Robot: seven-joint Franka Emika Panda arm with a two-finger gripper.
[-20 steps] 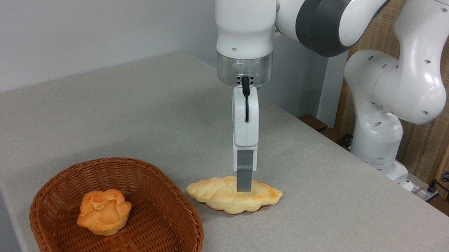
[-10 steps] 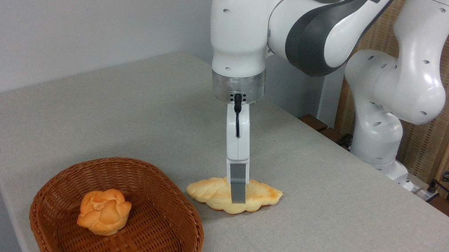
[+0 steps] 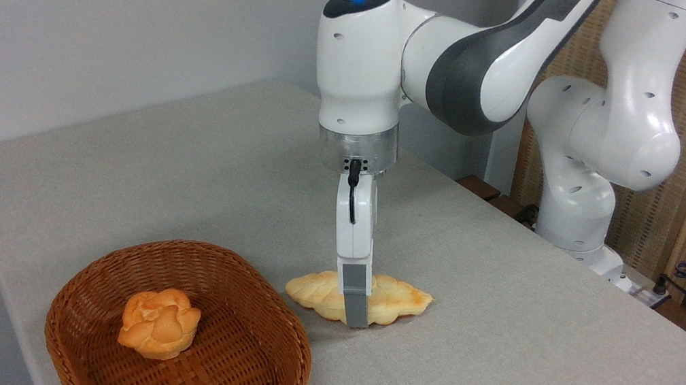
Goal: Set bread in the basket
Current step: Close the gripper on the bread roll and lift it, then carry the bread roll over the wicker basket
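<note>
Lowered since a second ago, the gripper [image 3: 355, 317] is now set down at the middle of the bread [image 3: 359, 297].

Only the near grey finger [image 3: 355, 306] is seen, across the loaf's front edge; the jaw spacing cannot be told. The bread lies flat on the table [image 3: 496, 354], just beside the basket [image 3: 291, 343], in which a small bun [image 3: 160, 322] is held.

On the tabletop [image 3: 496, 354] the basket [image 3: 259, 372] stands at the front left with a bun [image 3: 159, 322] in it, the bread [image 3: 395, 297] lies just right of it, and the arm's base [image 3: 578, 209] stands behind.
</note>
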